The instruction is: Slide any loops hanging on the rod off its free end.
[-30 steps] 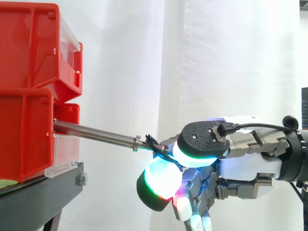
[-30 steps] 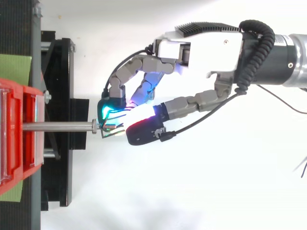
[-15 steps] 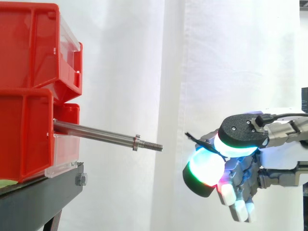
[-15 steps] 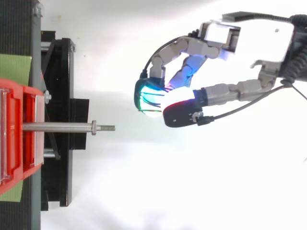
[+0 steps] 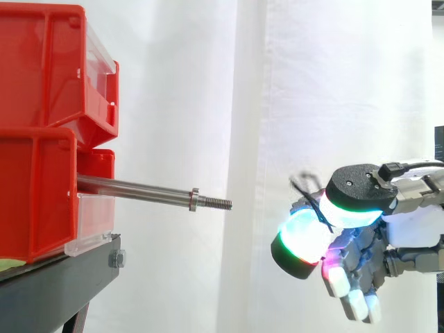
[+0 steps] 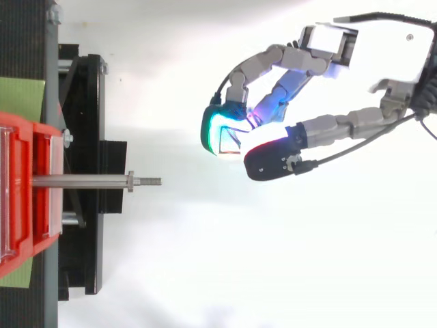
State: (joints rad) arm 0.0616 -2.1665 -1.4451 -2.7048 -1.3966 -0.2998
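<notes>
Rod (image 5: 139,191) bare. Your hand (image 6: 369,51), well clear of its free end, pinches a thin dark loop (image 5: 305,189) between curled fingers. Removal judged complete; next, release it.

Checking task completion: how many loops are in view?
1: a thin dark loop pinched in the hand, clear of the bare rod; more may hide in its grip.
</notes>
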